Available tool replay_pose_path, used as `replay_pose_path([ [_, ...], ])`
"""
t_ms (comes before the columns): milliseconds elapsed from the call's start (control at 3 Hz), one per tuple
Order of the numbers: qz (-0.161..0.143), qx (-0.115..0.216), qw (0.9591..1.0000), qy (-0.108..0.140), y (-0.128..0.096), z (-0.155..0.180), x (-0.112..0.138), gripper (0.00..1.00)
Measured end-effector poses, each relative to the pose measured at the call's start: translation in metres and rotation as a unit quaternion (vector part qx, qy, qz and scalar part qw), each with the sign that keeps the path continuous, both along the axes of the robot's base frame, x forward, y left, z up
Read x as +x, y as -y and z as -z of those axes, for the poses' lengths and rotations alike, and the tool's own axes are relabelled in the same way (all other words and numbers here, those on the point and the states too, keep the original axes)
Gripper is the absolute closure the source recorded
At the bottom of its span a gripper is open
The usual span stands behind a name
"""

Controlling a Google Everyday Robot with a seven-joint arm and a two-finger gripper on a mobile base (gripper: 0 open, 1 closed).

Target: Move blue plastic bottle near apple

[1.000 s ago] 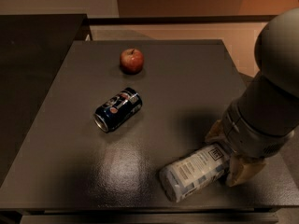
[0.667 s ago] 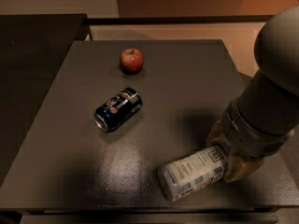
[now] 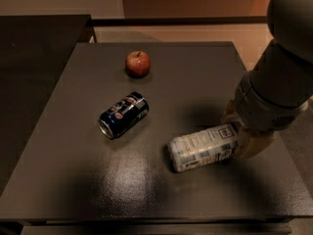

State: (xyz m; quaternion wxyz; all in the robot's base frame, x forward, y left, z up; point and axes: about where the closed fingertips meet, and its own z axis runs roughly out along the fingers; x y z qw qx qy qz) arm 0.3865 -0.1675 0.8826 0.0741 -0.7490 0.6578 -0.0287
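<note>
Nearest you, toward the front right of the dark table (image 3: pixel 73 180), the blue plastic bottle (image 3: pixel 203 147) is held on its side, its base pointing front-left and its labelled body angled up to the right. The gripper (image 3: pixel 239 133) is a little above the table, on the bottle's right end. One tan finger (image 3: pixel 229 114) sits on the far side, the other on the near side, so it is clamped on the bottle. Above it you see the arm (image 3: pixel 274 87) – a thick grey wrist coming down steeply from the upper right, with a rounded joint at the top corner. Farther back and to the left, a dark blue soda can (image 3: pixel 123 115) lies tipped over, apart from the bottle. Beyond it – near the table's far edge – the apple (image 3: pixel 138 63) sits upright, well apart from the bottle.
</note>
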Motion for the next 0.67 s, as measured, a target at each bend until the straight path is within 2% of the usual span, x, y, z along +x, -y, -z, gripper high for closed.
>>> replay_pose_path([
  [333,0.046,0.001,0.9986,0.024,0.014,-0.023,0.042,1.0],
  [667,0.088,0.007,0.9952,0.042,0.028,-0.04,0.083,1.0],
])
